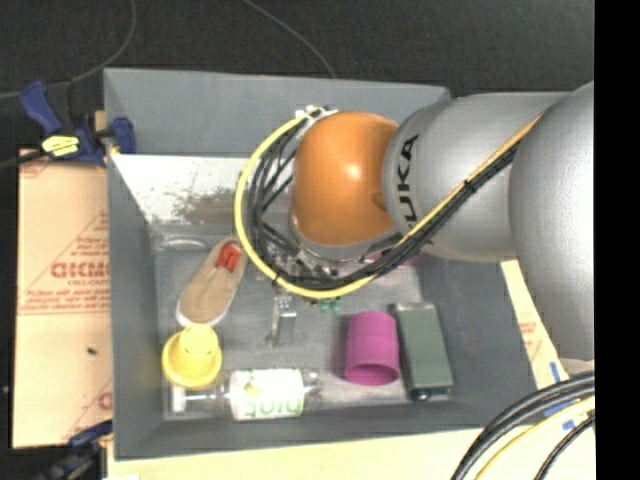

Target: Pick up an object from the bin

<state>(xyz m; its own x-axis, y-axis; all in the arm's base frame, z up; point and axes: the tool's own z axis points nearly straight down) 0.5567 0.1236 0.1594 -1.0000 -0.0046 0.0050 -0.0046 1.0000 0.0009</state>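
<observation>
Gripper [284, 326], hung below the orange wrist cover [340, 183], is seen over bare floor near the middle of the grey bin [135, 308]. Whether it is spread or pressed together cannot be told, and nothing is seen held in it.

At 10 o'clock from it, a tan sole-shaped pad [212, 286] with a red piece on it is laid. It is judged light and soft, and best taken across its narrow width.

At 4 o'clock a magenta cup [372, 348] is laid on its side, mouth toward 6 o'clock. It is judged light, stiff and apt to roll, so the wall near the rim would be pinched. What is inside cannot be made out.

At 6 o'clock a clear bottle [262, 393] with green lettering is laid flat, seemingly empty, and is judged smooth and slippery. A yellow cap-like piece [192, 356] is set at 8 o'clock. A dark rectangular box [425, 350] is set just beside the cup.
</observation>
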